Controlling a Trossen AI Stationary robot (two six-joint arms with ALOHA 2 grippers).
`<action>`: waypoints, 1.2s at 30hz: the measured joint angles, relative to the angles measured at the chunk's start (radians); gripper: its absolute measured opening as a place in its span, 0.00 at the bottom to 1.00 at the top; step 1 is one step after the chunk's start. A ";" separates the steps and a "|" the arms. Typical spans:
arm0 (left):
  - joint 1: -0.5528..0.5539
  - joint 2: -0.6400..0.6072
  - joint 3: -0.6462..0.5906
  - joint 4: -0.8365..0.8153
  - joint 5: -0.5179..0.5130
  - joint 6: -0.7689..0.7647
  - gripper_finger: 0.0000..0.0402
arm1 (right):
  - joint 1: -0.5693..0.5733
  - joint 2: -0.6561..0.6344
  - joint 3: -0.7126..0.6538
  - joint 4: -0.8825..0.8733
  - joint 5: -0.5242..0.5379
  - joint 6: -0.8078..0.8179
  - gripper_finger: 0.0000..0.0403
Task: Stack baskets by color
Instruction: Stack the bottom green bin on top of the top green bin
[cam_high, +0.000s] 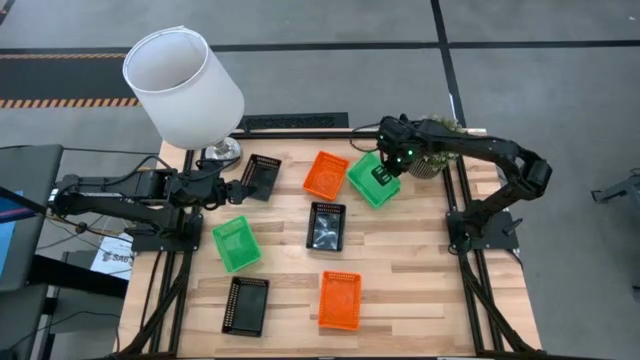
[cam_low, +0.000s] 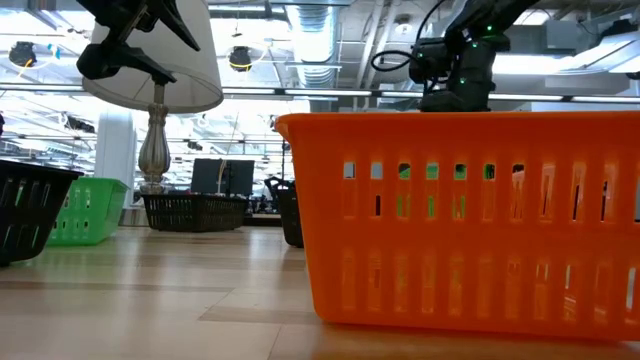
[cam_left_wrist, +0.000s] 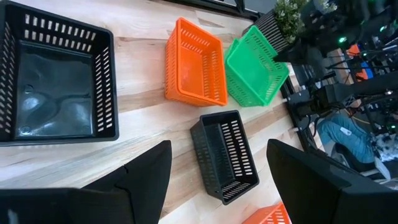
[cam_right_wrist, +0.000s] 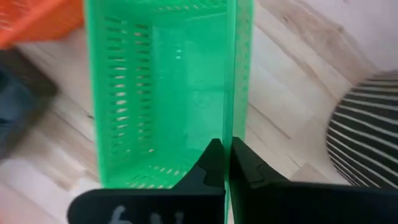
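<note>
Several mesh baskets lie spread on the wooden table. My right gripper (cam_high: 385, 172) points down at the far right, shut on a green basket (cam_high: 372, 182), which sits beside an orange basket (cam_high: 325, 174). My left gripper (cam_left_wrist: 217, 180) hovers open at the far left, with nothing between its fingers, next to a black basket (cam_high: 262, 176). Resting on their bases are a black basket (cam_high: 326, 225) at the centre, a green one (cam_high: 236, 243) left of it, and a black (cam_high: 246, 305) and an orange one (cam_high: 340, 299) near the front edge. My right gripper pinches the rim of the green basket's wall (cam_right_wrist: 231, 124) on the side toward the potted plant. One finger is inside the basket and one outside. The fingers come from above, pointing down. Whether the basket's base is off the table, I cannot tell.
A white lampshade (cam_high: 183, 85) on a metal stand rises over the far left corner, above my left arm. A small potted plant (cam_high: 432, 160) in a striped pot stands just right of the held basket. In the low view the front orange basket (cam_low: 470, 220) blocks much of the table.
</note>
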 joint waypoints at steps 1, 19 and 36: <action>0.000 0.000 0.000 -0.002 0.000 0.000 0.63 | -0.006 0.000 0.008 0.005 -0.022 -0.002 0.02; 0.000 0.000 0.000 -0.014 0.006 0.000 0.63 | -0.139 0.000 -0.036 0.053 -0.343 -0.072 0.01; 0.000 0.000 0.000 -0.027 -0.019 -0.026 0.63 | -0.175 0.000 -0.090 0.096 -0.360 -0.095 0.09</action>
